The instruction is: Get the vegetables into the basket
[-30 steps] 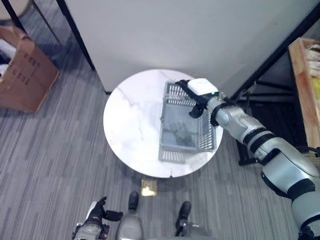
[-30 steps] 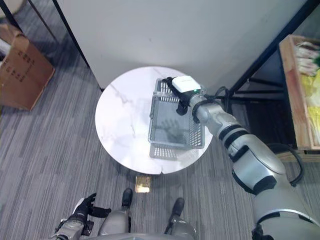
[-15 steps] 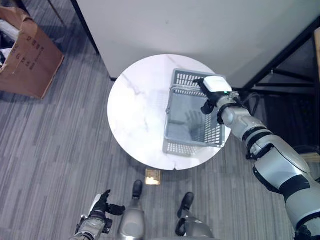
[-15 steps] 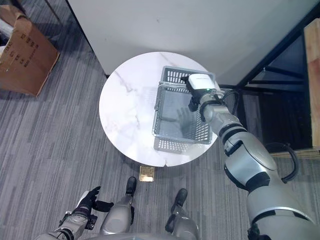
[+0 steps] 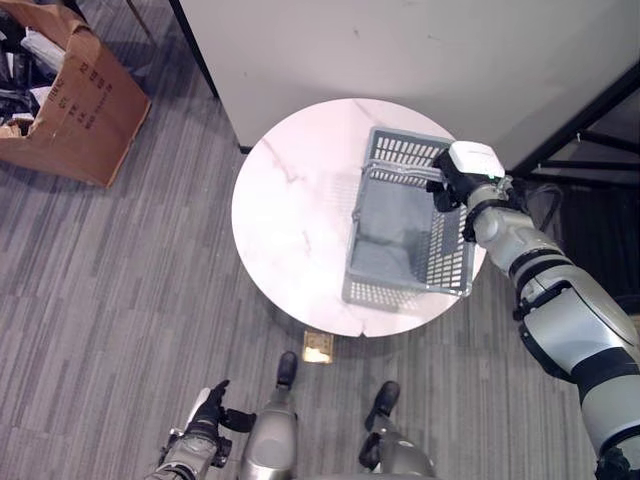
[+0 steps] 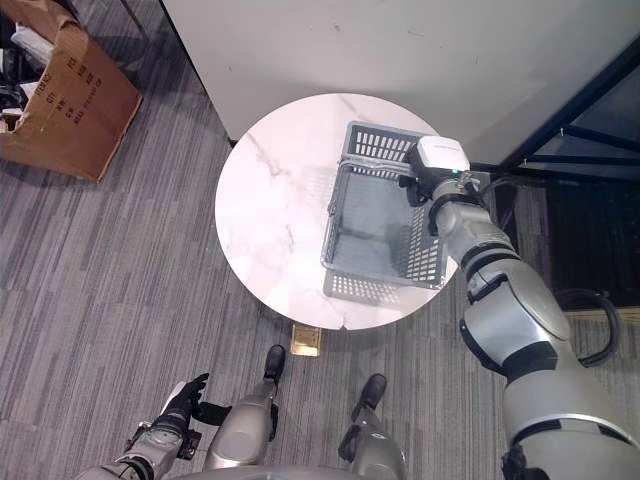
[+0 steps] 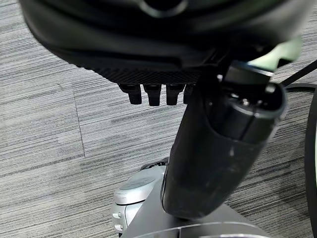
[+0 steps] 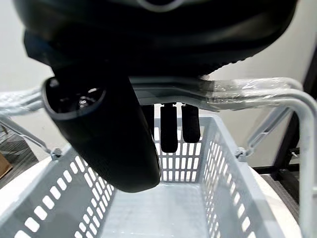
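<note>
Right hand has drawn back to the basket's far right corner.

The left hand [image 5: 205, 415] hangs low over the carpet, fingers relaxed and apart. On the round marble worktop [image 5: 290, 220] sits the grey basket [image 5: 400, 245], nothing in it. The right hand [image 6: 425, 180], over the basket's middle a second ago, now hovers at its handle [image 8: 247, 87], fingers straight above the basket, closing on the handle. A cardboard box [image 5: 70, 100] stands far left.
</note>
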You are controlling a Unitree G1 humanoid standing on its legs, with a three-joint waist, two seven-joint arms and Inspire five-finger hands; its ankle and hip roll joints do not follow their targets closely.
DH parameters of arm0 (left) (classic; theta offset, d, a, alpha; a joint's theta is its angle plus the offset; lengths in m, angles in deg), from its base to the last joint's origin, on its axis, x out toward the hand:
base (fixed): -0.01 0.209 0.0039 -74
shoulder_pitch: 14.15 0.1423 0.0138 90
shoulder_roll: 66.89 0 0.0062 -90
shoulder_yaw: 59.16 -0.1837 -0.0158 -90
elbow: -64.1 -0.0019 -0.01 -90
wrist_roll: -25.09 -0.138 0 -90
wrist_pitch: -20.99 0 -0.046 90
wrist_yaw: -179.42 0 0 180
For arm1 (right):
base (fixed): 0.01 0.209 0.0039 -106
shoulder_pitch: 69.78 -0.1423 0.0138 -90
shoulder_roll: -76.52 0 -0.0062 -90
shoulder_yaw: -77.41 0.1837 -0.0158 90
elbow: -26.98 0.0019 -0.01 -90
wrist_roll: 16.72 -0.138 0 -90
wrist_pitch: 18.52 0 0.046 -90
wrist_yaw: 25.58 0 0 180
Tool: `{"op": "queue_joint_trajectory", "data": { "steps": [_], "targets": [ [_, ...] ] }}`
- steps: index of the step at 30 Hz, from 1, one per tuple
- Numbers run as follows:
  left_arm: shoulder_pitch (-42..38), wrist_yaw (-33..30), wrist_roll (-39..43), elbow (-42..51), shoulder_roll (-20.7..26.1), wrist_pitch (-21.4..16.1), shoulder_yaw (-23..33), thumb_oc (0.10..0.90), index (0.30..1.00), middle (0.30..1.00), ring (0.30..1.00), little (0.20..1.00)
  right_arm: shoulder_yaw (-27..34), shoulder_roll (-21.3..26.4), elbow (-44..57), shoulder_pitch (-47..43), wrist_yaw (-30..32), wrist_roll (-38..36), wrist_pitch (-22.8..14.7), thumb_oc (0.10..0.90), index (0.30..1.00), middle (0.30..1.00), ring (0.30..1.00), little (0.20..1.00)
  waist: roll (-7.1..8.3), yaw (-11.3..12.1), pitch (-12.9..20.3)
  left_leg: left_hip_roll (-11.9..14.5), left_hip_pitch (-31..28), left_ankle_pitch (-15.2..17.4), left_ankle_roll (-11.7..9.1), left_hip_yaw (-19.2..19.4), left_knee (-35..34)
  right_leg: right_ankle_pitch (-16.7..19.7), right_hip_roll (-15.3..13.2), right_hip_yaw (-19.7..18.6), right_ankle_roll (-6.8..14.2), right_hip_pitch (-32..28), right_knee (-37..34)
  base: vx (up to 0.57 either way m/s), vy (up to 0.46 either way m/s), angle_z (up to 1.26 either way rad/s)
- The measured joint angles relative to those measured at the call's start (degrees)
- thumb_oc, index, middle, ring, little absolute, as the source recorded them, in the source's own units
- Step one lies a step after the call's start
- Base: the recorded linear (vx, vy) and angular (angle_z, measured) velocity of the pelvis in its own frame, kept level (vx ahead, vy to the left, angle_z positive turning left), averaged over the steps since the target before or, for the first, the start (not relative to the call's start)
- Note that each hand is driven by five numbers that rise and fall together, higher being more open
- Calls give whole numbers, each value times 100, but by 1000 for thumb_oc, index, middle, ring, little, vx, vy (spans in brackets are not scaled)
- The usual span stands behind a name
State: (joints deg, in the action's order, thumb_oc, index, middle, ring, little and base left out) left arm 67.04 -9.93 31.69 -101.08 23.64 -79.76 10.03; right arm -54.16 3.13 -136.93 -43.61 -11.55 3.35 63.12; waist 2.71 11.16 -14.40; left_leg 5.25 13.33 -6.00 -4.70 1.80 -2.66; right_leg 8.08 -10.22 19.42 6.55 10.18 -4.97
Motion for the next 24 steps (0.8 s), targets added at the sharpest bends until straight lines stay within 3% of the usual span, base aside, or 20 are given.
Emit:
{"op": "queue_joint_trajectory", "data": {
  "steps": [8, 11, 15, 17, 24],
  "targets": [
    [3, 97, -142, -59, 4, 104, 40, 900, 1000, 1000, 1000, 1000, 54, 187, 684, 223, -299, -91, 104, 400, 300, 300, 300, 300, 7, -199, 15, 5, -236, 0, 1, 43, -2, 5, 6, -52, -4, -202, 1, 4, 5, -2],
    [27, 105, -211, -119, 3, 164, 83, 900, 1000, 1000, 1000, 1000, -56, 520, 1625, 492, -415, -91, 135, 400, 300, 300, 300, 300, 24, -295, 25, 13, -362, 0, 1, 90, -32, 18, 13, -108, -15, -278, 1, 9, 8, -7],
    [174, 122, -219, -121, 12, 176, 285, 900, 1000, 1000, 1000, 1000, -199, 711, 2507, 758, -585, -91, 152, 400, 300, 300, 300, 300, 82, -433, 62, 35, -504, 0, 0, 200, -94, 35, 33, -197, -24, -330, 2, 17, 15, -15],
    [311, 212, -232, -122, 21, 181, 485, 900, 1000, 1000, 1000, 1000, -200, 1065, 3482, 1159, -681, -89, 77, 400, 300, 300, 300, 300, 136, -481, 95, 39, -622, 0, 0, 272, -138, 36, 35, -258, -24, -386, 2, 7, 18, -14],
    [538, 312, -461, -130, 156, 183, 586, 900, 1000, 1000, 1000, 1000, -225, 1374, 4181, 1737, -863, -80, -117, 400, 300, 300, 300, 300, 322, -644, 229, 38, -839, 1, 0, 371, -216, 35, 35, -356, -23, -502, 1, 16, 22, -8]
  ]
}}
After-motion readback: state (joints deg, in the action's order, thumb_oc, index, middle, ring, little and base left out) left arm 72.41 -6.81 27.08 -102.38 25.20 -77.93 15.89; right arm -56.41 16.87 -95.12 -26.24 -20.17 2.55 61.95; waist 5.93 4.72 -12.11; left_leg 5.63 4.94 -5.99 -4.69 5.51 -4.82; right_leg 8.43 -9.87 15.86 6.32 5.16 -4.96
